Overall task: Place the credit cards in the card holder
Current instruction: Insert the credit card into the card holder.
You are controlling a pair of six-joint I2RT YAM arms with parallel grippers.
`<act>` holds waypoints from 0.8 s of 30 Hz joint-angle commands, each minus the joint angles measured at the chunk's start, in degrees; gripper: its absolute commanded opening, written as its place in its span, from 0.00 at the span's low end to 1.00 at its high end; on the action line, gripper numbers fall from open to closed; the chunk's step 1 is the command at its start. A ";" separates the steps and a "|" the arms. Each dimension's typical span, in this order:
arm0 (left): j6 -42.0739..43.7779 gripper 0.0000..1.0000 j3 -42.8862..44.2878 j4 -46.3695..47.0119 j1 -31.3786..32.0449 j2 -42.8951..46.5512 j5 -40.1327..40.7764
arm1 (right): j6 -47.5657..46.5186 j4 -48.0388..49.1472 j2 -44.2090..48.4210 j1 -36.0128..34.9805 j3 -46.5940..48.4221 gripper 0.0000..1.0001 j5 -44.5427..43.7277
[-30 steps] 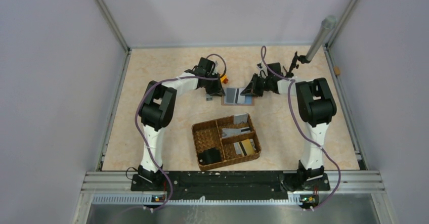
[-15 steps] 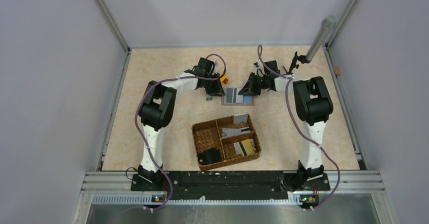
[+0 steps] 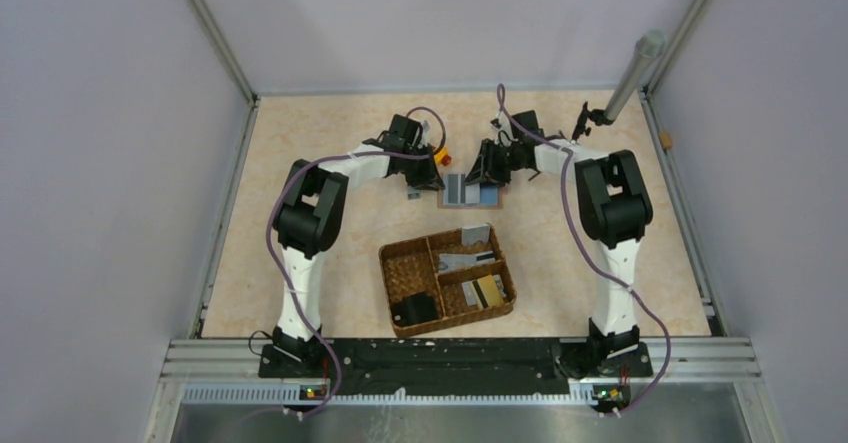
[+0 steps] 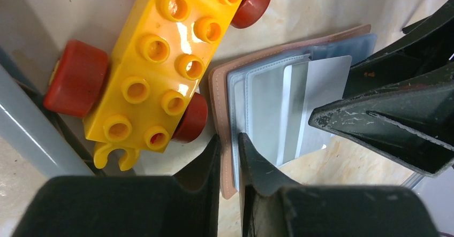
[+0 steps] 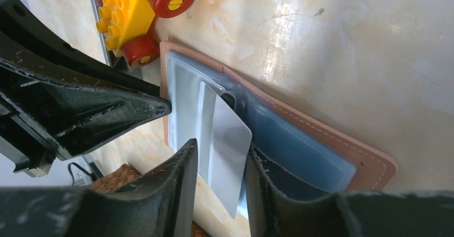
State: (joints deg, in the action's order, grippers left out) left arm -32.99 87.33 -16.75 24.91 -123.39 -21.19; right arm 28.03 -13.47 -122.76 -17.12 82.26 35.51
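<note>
The brown card holder (image 3: 488, 195) lies open at the table's far middle, its light blue sleeves up. My left gripper (image 3: 433, 177) is shut on its left edge; in the left wrist view the jaws (image 4: 227, 146) pinch the leather rim of the card holder (image 4: 257, 108). My right gripper (image 3: 479, 175) has let go of a grey card (image 5: 227, 140), whose far end sits in a clear sleeve of the card holder (image 5: 300, 140). The card is in the gap between the right fingers (image 5: 219, 148) and also shows in the left wrist view (image 4: 324, 87). More cards, grey (image 3: 468, 260) and gold (image 3: 489, 288), lie in the basket.
A woven brown compartment basket (image 3: 397, 273) stands at the near middle, with a black block (image 3: 413, 309) in it. A yellow toy brick with red wheels (image 4: 160, 66) lies right beside the holder's left edge. A grey pole (image 3: 633, 73) leans at the back right.
My right gripper has moved slightly left over the card holder and let go of the grey card. The left arm has not moved.
</note>
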 commanded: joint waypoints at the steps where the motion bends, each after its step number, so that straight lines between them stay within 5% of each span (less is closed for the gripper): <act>1: 0.83 0.15 -1.93 -0.04 -0.16 0.07 1.52 | -5.21 -7.03 1.57 -0.55 2.49 0.39 -7.21; 15: 0.40 0.14 -2.27 0.58 -0.21 0.21 1.25 | -9.01 -9.93 6.70 -1.70 3.01 0.50 -12.49; 24: 0.23 0.14 -2.55 1.05 -0.21 0.35 0.70 | -6.73 -8.15 4.39 -2.43 2.10 0.45 -11.90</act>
State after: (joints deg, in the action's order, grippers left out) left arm -33.28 86.56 -14.81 24.73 -123.39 -21.98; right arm 20.80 -22.28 -118.91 -18.55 84.07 24.71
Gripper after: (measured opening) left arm 0.144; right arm 0.470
